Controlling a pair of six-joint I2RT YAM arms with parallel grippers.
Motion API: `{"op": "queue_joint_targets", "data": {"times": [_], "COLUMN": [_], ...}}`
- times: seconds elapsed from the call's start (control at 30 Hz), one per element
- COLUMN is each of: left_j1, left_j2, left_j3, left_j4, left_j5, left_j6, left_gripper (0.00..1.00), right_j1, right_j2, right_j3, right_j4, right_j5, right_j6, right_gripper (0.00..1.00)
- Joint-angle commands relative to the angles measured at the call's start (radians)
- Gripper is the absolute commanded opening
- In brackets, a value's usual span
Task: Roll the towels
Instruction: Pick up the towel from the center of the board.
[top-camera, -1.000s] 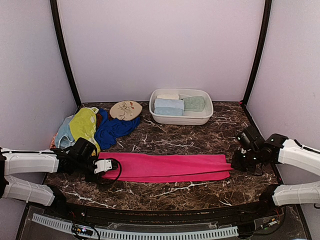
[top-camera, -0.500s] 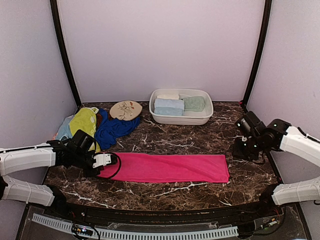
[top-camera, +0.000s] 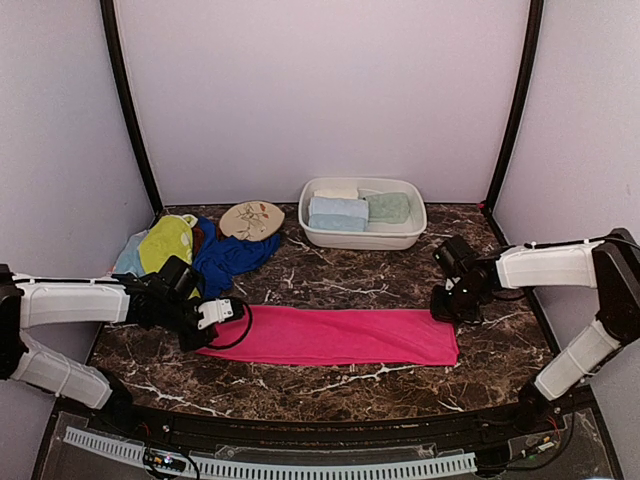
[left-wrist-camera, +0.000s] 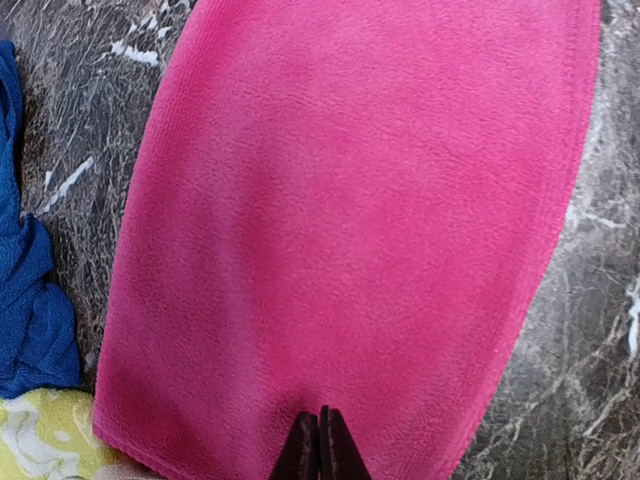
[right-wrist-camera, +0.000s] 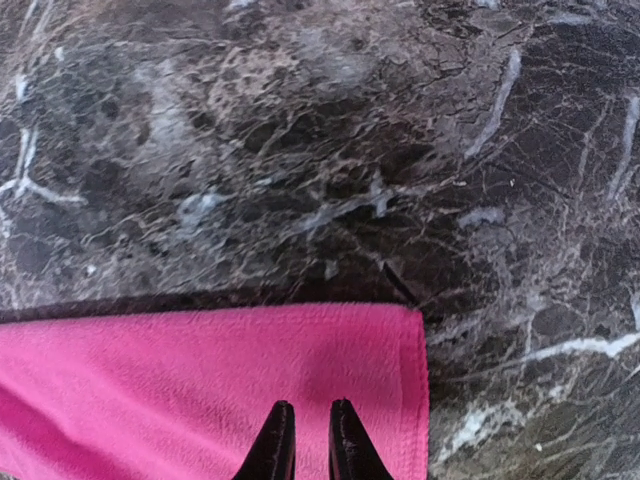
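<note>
Along the near edge, a bare strip of the dark marble desk (top-camera: 350, 385) runs the full width in front of the hot pink towel (top-camera: 330, 336). This towel lies flat as a long band, left to right, with its edges straight and its hemmed right end square.

The left tool (left-wrist-camera: 319, 445) is over the towel's left end with its fingers pressed together. I cannot tell if any cloth is caught between them. The right tool (right-wrist-camera: 305, 440) sits just inside the towel's far right corner, its fingers a narrow gap apart and holding nothing.

Beyond the band is open marble. At the back left is a heap with a yellow-green towel (top-camera: 165, 245) and a royal blue towel (top-camera: 225, 260), the blue one close to the pink towel's left end. Further back are a floral disc (top-camera: 251, 220) and a white basin (top-camera: 405, 238) holding rolled pale blue (top-camera: 338, 213) and mint (top-camera: 388, 207) towels.
</note>
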Motion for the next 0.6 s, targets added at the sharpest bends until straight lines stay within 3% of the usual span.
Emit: {"op": "queue_joint_targets", "data": {"times": [0.0, 0.17, 0.4, 0.47, 0.57], "left_j1": [0.002, 0.003, 0.003, 0.003, 0.002], "left_j2": [0.022, -0.061, -0.189, -0.176, -0.163], "left_j3": [-0.05, -0.162, -0.217, -0.166, -0.066], "left_j4": [0.084, 0.072, -0.016, -0.058, -0.11], "left_j5": [-0.079, -0.131, -0.066, -0.034, 0.029], "left_j6": [-0.007, 0.097, 0.15, 0.117, 0.054], "left_gripper": [0.02, 0.01, 0.04, 0.11, 0.29], "right_j1": [-0.057, -0.122, -0.14, -0.14, -0.14], "right_j2": [0.058, 0.116, 0.184, 0.162, 0.088], "right_j3": [-0.035, -0.071, -0.037, -0.022, -0.009], "right_j4": [0.154, 0.2, 0.191, 0.161, 0.096], "right_j5": [-0.033, -0.021, 0.004, 0.011, 0.039], "right_j6": [-0.016, -0.031, -0.042, -0.049, -0.056], "right_gripper": [0.1, 0.08, 0.06, 0.06, 0.14]}}
